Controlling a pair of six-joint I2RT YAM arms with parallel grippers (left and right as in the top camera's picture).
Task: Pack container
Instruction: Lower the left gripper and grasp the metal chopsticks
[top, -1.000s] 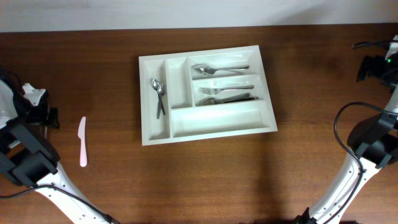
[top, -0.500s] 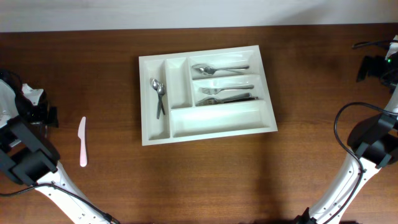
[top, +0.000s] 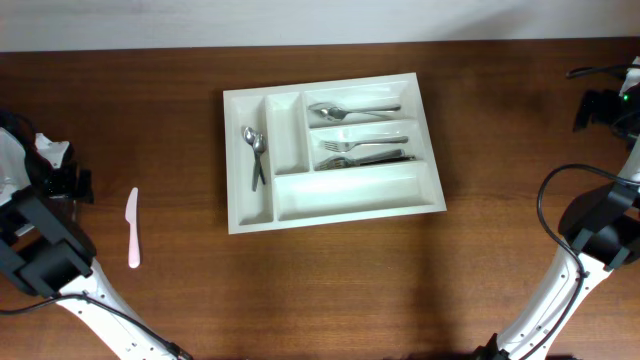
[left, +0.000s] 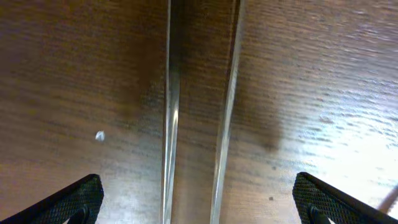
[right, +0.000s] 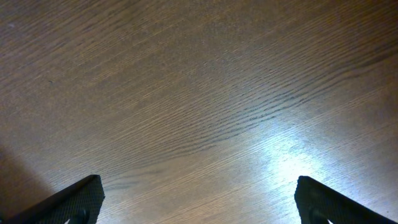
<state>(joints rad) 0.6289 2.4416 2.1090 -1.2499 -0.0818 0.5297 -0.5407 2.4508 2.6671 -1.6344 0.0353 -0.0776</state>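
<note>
Centred on the brown wooden table (top: 150, 110), the large white rectangular plastic cutlery tray (top: 350, 192) with 5 compartments lay flat. It looked light, stiff and slick, best pinched at its raised rim. The left gripper (left: 200, 202) and the right gripper (right: 199, 202) gaped wide, grasping nothing.

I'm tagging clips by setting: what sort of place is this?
Probably a robotics lab bench staged as a kitchen chore, not a real kitchen: a wooden table, a white cutlery tray holding cutlery, and a robot arm at each end.

Forks (top: 362, 146) and spoons (top: 256, 152) lie in the container (top: 355, 193), knife (top: 132, 228) well left.
</note>
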